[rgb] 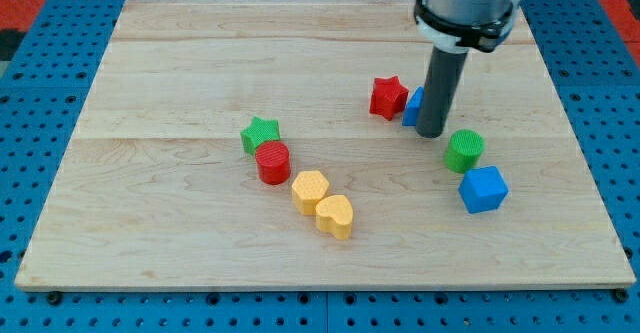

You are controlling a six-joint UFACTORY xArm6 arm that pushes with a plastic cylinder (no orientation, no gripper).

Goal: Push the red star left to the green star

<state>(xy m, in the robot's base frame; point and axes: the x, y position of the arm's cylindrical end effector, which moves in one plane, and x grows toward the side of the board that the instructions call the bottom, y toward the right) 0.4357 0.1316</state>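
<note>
The red star (388,97) lies right of the board's middle, in the upper half. The green star (260,133) lies to its left and a little lower, touching a red cylinder (272,162) below it. My tip (431,133) stands just right of the red star, with a small gap between them. A blue block (413,105) sits between the rod and the red star, mostly hidden behind the rod, its shape unclear.
A green cylinder (464,150) and a blue cube (483,189) lie right of and below my tip. A yellow hexagon (310,191) and a yellow heart (335,216) lie below the red cylinder. The wooden board (150,83) rests on a blue pegboard.
</note>
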